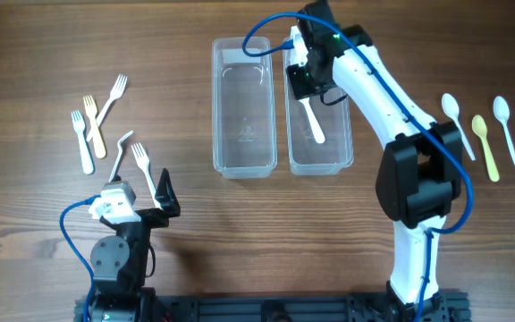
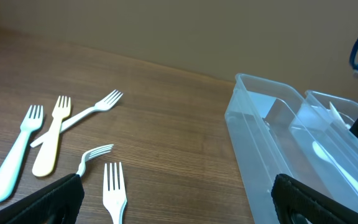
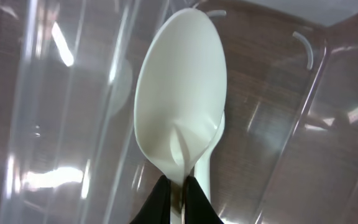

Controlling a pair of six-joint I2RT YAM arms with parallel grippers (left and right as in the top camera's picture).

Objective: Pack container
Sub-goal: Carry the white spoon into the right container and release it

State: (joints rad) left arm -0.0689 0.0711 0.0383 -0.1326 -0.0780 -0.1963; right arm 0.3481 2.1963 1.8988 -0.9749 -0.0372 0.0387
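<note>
The right hand (image 3: 178, 186), pinched shut on a spoon (image 3: 182, 93), holds it inside the right tub (image 1: 348, 134), so release seems next; the left hand (image 2: 179, 211) gapes empty.

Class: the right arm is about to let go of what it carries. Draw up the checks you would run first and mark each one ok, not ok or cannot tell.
1. The right gripper is shut on the white spoon: ok.
2. The white spoon hangs over the right container, not the left container: ok.
3. The spoon's bowl is low enough to rest on the container floor: cannot tell.
4. The left gripper is open and well away from both containers: ok.
5. All cutlery is packed: not ok. Three loose spoons and five forks lie outside the containers.
</note>
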